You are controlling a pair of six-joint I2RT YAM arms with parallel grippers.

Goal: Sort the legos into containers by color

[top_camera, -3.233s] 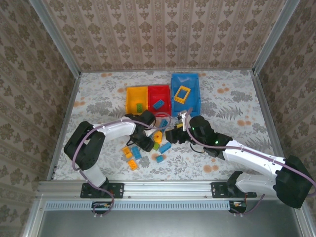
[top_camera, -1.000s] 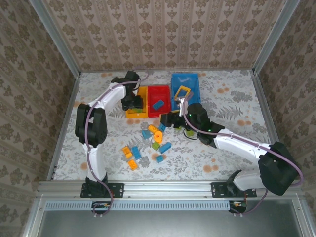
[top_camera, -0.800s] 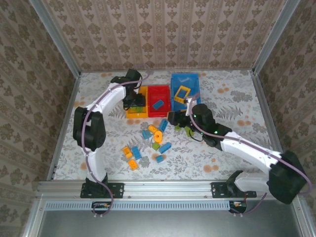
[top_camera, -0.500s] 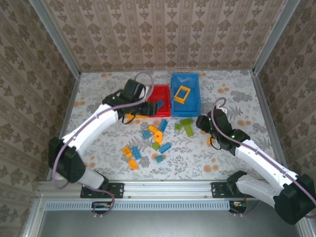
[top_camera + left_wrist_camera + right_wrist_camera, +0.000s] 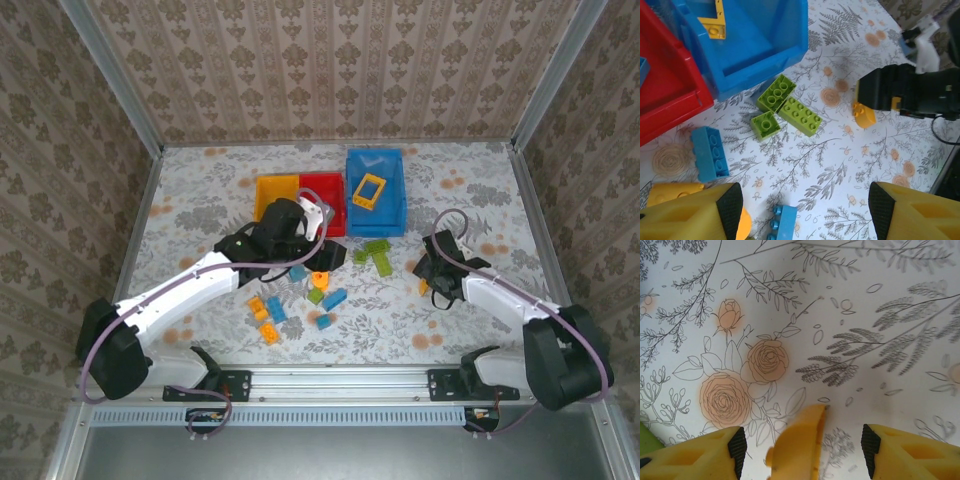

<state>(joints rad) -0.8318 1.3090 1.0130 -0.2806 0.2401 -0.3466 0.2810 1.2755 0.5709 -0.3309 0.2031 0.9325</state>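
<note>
— Legos [image 5: 334,298] lie loose mid-table; one yellow-orange brick [image 5: 805,425] sits toward the right edge, between the right gripper's [image 5: 801,452] spread fingers, unpinched.
— Centre it, close squarely. And the left gripper [image 5: 805,205]?
— Spread, empty, beside the red bin [image 5: 665,75]. Probably crowds the route to the yellow-orange bin [image 5: 262,190], far edge. Green bricks [image 5: 785,102] lie along the way too.

Yellow-orange brick [image 5: 799,440] is running off the picture's bottom edge between the right fingers [image 5: 695,454]. Left arm [image 5: 190,283] is covering the red bin's [image 5: 326,190] near-left corner.
</note>
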